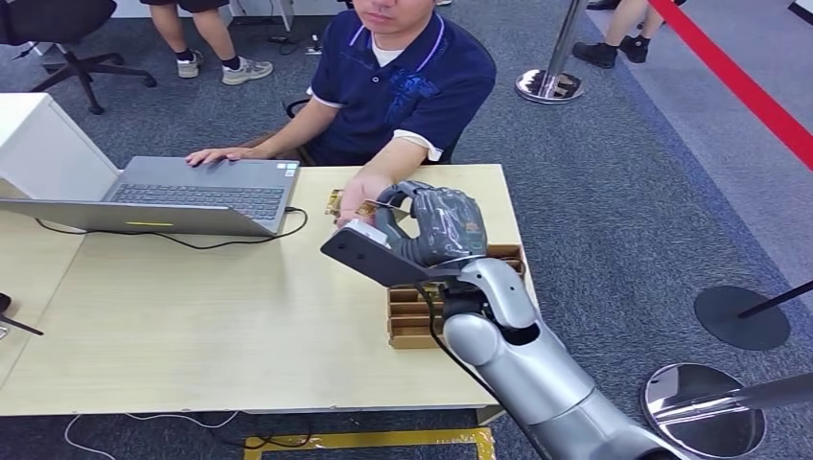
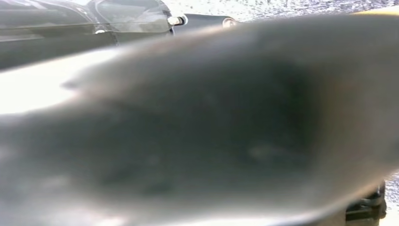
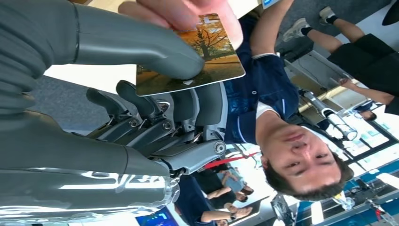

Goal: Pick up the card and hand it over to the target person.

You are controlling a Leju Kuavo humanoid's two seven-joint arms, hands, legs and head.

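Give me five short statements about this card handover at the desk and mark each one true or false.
1. The right hand holds the card under its thumb. True.
2. The seated person's hand is touching the card. True; their fingers grip its far edge in the right wrist view.
3. The laptop is closed. False; it is open, with the person's other hand resting on it.
4. The card lies flat on the table. False; it is held up between the two hands.
5. The cardboard holder stands beside the laptop. False; it sits near the table's right edge, under the robot's arm.
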